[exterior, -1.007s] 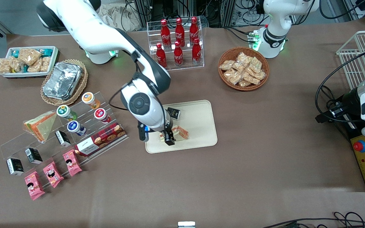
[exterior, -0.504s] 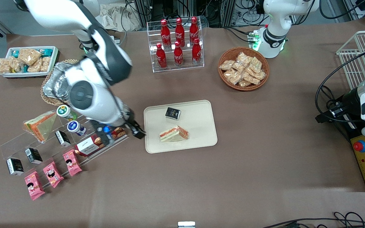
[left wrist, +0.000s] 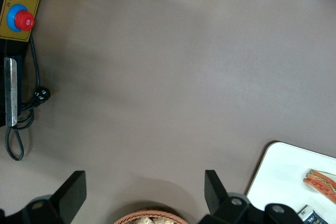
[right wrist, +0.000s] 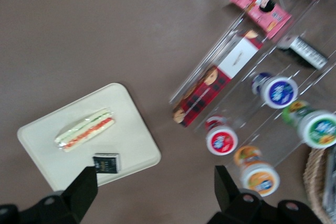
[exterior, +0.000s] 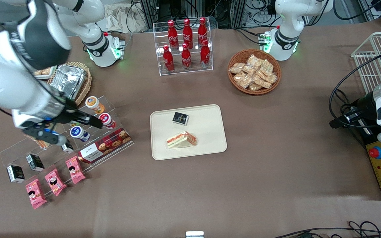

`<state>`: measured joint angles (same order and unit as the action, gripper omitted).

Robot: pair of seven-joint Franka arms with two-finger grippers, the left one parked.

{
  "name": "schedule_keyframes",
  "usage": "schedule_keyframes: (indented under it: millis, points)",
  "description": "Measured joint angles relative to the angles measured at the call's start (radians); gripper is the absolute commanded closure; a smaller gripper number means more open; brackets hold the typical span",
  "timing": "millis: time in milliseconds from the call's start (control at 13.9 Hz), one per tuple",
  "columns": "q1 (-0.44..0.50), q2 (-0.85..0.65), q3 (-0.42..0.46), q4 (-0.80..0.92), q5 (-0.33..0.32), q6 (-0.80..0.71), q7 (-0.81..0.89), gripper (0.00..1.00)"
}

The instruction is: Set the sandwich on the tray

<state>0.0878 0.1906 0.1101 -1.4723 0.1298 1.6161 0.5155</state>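
The sandwich (exterior: 181, 139), a clear-wrapped wedge with orange-red filling, lies flat on the cream tray (exterior: 207, 132), apart from my gripper. It also shows in the right wrist view (right wrist: 85, 129) on the tray (right wrist: 134, 140), and in the left wrist view (left wrist: 320, 181) on the tray (left wrist: 283, 177). My right gripper (exterior: 84, 134) is open and empty, raised high above the acrylic snack shelf toward the working arm's end of the table. In the right wrist view the gripper (right wrist: 155, 190) has its jaws wide apart with nothing between them.
A small black box (exterior: 180, 118) lies on the tray beside the sandwich. The acrylic shelf (exterior: 111, 148) holds lidded cups, a biscuit box (exterior: 104, 145) and pink packets (exterior: 55, 181). A cola bottle rack (exterior: 185, 44), a snack basket (exterior: 254, 71) and a foil-tray basket (exterior: 68, 82) stand farther from the camera.
My gripper let go of the sandwich on the tray, rose and swung away over the snack shelf toward the working arm's end. The sandwich stays on the tray.
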Motion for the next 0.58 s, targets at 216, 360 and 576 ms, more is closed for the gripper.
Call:
schedule_keyframes:
  millis: [216, 360, 576]
  points:
    - [-0.124, -0.039, -0.003, -0.027, -0.012, -0.002, -0.237, 0.01]
    - [-0.175, -0.061, -0.004, -0.028, -0.071, -0.003, -0.330, 0.01]
    - [-0.178, -0.080, 0.000, -0.022, -0.128, -0.003, -0.346, 0.01]
